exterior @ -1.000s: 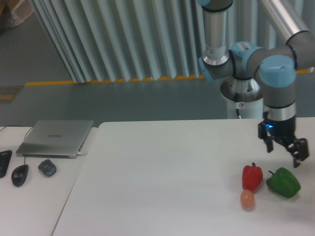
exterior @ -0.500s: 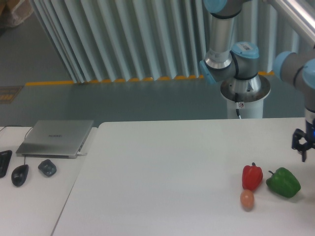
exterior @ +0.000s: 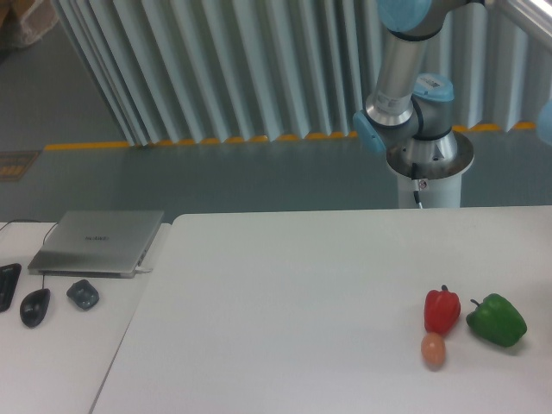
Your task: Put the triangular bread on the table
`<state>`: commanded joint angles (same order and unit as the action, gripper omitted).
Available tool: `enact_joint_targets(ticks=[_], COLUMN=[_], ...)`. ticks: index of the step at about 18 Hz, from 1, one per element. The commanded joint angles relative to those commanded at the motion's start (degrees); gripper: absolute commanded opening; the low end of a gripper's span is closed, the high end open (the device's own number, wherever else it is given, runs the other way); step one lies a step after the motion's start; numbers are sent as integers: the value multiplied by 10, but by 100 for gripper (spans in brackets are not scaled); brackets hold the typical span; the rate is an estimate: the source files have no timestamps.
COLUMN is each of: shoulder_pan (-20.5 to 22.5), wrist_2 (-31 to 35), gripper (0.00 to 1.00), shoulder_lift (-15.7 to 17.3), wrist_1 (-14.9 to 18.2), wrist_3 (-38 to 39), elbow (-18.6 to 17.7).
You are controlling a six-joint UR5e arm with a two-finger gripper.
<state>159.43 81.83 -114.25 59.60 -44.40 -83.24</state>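
Two counters fill the low part of the picture. One is the big white counter, plain and smooth. At about 4 o'clock on it sits a red pepper. A green pepper lies just beside it, on the 3 o'clock side, with a small gap between them. A small orange-pink egg sits right under the red pepper, at its 6 o'clock, very close or touching; I cannot tell which.

Off at 9 o'clock is a second white counter. A shut grey laptop lies on it. Below the laptop are a black mouse and a small dark grey thing, near each other. A bit of something black pokes in at the left edge.

Behind the counters is a grey-green floor with a yellow stripe. Tall pale ribbed panels stand at 12 o'clock.

At about 1 o'clock the robot arm rises from its round base. It runs out past the top and right edges, so the fingers are out of the picture and I cannot tell if they are open or closed.

No triangular bread shows on the big counter or anywhere else. No bowls or boxes show either.
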Motion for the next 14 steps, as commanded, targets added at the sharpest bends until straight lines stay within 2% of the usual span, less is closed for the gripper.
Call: enact_joint_targets(ticks=[2,7,10,14], shoulder_pan=[9,26,31,35], wrist_2=[0,3,4,4], gripper=[100,100,100,100], shoulder_lift=[-14,-33,-50,-66], wrist_1=[-12,-14,-30,-31], wrist_3=[22,17,11,4], elbow=[11,26,28,31])
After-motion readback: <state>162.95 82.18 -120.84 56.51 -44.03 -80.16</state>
